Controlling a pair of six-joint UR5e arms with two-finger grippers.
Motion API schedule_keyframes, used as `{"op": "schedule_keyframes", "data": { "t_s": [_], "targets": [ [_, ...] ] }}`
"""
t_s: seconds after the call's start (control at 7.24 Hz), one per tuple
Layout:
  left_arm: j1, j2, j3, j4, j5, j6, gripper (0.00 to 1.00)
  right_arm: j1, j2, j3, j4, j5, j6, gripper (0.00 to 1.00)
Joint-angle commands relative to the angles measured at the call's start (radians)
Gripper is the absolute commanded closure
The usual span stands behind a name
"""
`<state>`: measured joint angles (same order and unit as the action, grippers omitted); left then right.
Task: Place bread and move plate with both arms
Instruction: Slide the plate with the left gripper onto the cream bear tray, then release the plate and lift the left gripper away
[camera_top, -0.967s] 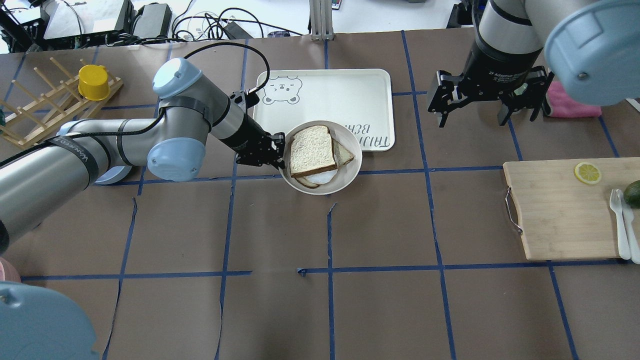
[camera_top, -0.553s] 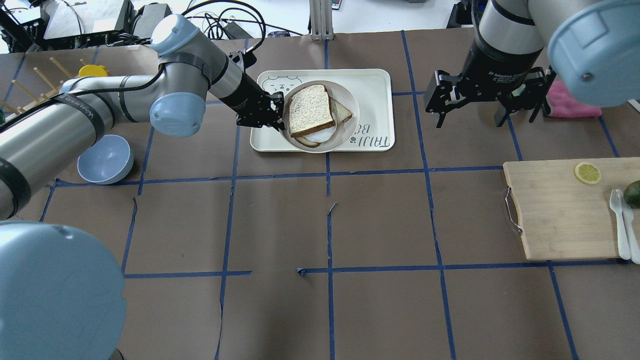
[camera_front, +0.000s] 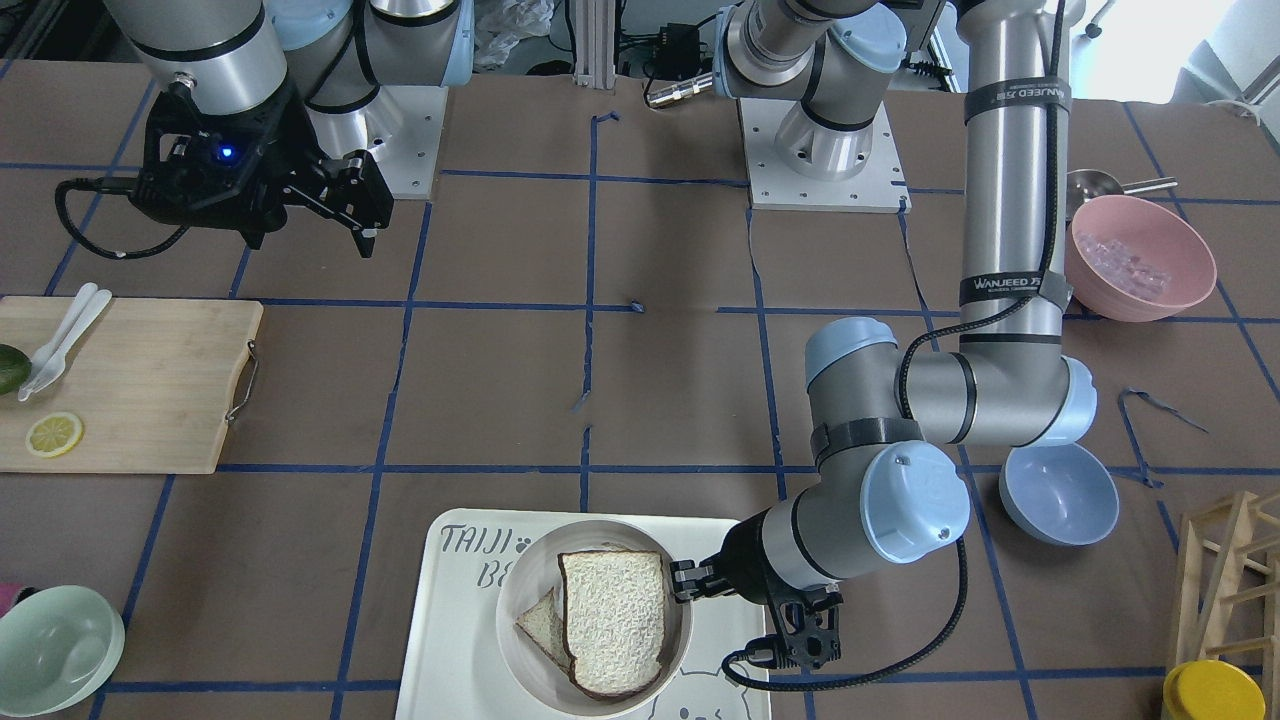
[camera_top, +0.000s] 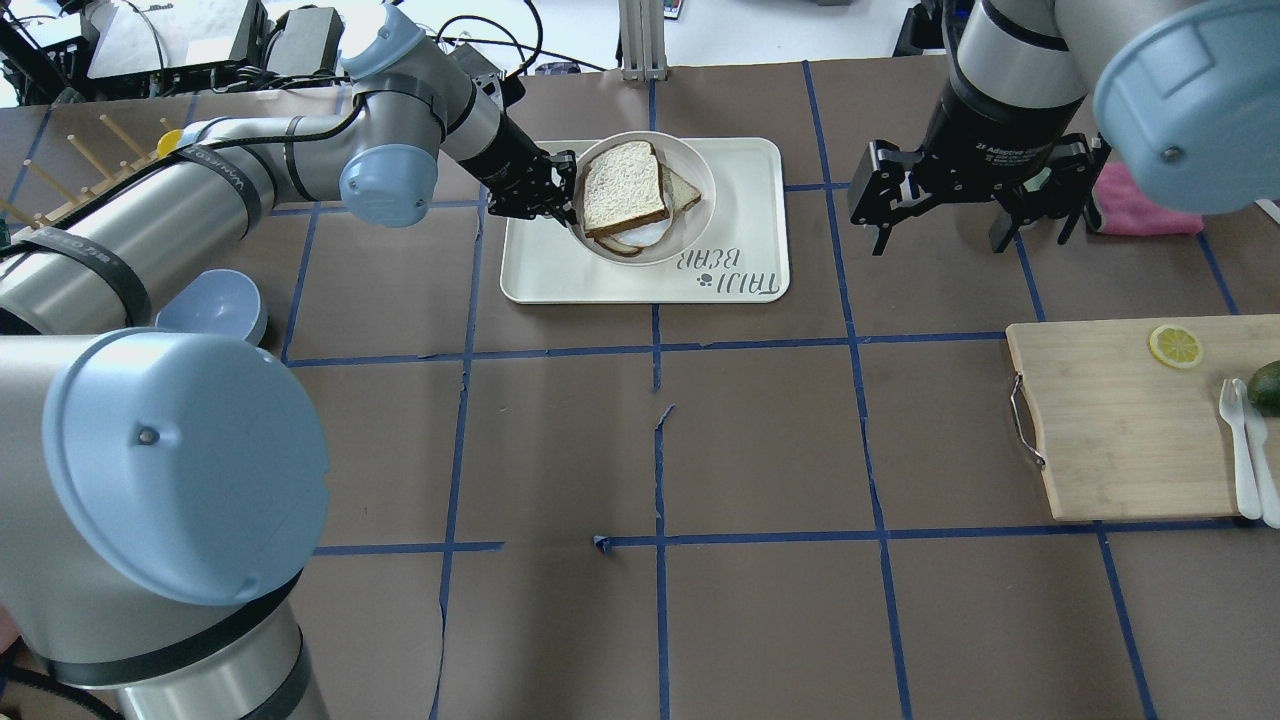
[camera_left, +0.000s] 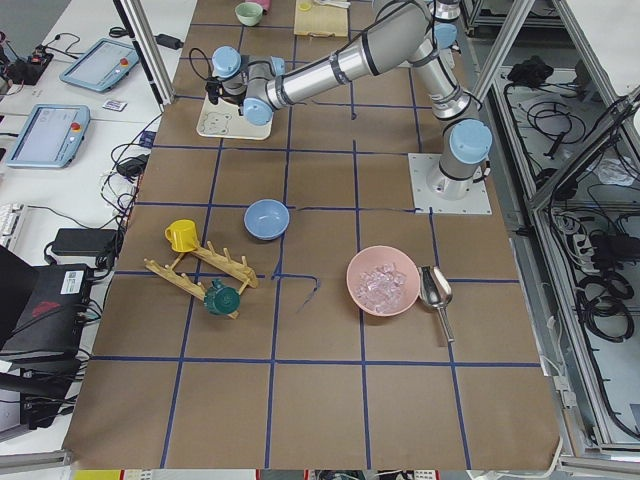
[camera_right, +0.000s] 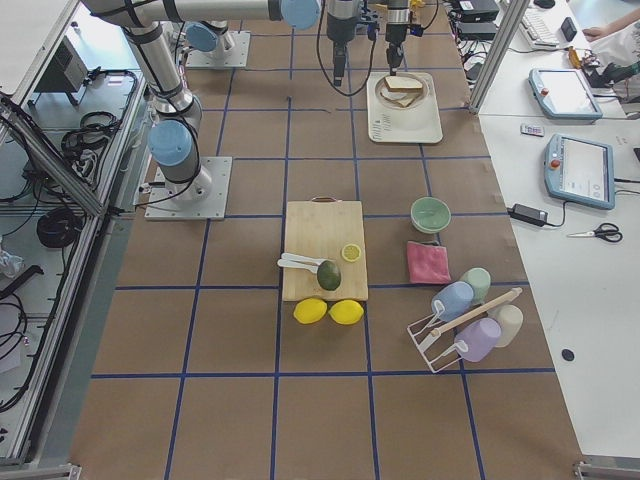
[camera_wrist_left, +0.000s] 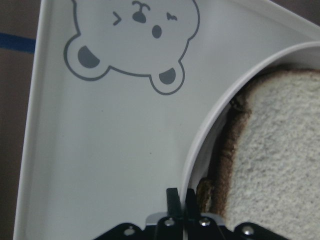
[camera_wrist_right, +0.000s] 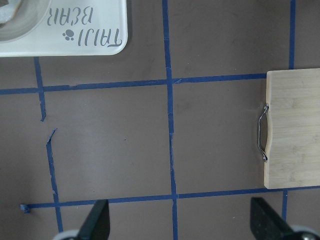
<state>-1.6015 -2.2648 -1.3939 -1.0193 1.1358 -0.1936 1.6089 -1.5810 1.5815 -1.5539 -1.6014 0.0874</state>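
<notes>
The plate (camera_top: 690, 232) is held over the far part of the bear-printed tray (camera_top: 740, 215). The bread (camera_top: 622, 187) lies in the plate on top of a smaller slice (camera_top: 682, 190) with white egg (camera_top: 645, 233) showing under it. My left gripper (camera_top: 566, 196) is shut on the plate's left rim; the left wrist view shows the fingertips (camera_wrist_left: 173, 199) pinched on the rim (camera_wrist_left: 215, 125) beside the bread (camera_wrist_left: 280, 160). I cannot tell whether the plate touches the tray. My right gripper (camera_top: 942, 228) hangs open and empty above the table, right of the tray, and shows wide open in the right wrist view (camera_wrist_right: 180, 225).
A blue bowl (camera_top: 218, 303) sits near my left arm. A wooden cutting board (camera_top: 1120, 430) with a lemon slice (camera_top: 1175, 346) and white cutlery lies at the right. A pink cloth (camera_top: 1145, 212), a pink bowl (camera_front: 1140, 255), a green bowl (camera_front: 55, 650) and a wooden rack (camera_front: 1235, 580) stand around.
My left arm has carried the plate with the bread away from me, from the table at the tray's near edge to over the tray's far part. The right gripper has stayed put.
</notes>
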Motion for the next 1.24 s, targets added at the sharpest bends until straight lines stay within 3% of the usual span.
{"op": "schedule_keyframes", "data": {
  "t_s": [0.0, 0.14, 0.28, 0.41, 0.69, 1.11],
  "targets": [
    [-0.003, -0.029, 0.000, 0.004, 0.002, -0.006, 1.00, -0.001, 0.001, 0.000, 0.000, -0.005, 0.000, 0.00],
    [-0.003, -0.035, -0.001, 0.004, 0.005, -0.007, 1.00, 0.000, 0.001, 0.002, -0.002, -0.005, 0.000, 0.00],
    [-0.003, -0.039, 0.001, 0.005, 0.005, -0.006, 0.75, 0.000, 0.001, 0.002, 0.005, -0.006, -0.001, 0.00],
    [-0.003, -0.035, 0.003, 0.004, 0.007, -0.006, 0.01, 0.000, -0.001, 0.002, 0.005, -0.003, -0.001, 0.00],
    [-0.003, 0.026, -0.001, -0.028, 0.010, -0.003, 0.00, 0.000, -0.001, 0.002, 0.006, -0.005, 0.000, 0.00],
    [-0.015, 0.251, -0.007, -0.331, 0.062, -0.001, 0.00, 0.000, -0.001, 0.002, 0.005, -0.005, 0.000, 0.00]
  ]
}}
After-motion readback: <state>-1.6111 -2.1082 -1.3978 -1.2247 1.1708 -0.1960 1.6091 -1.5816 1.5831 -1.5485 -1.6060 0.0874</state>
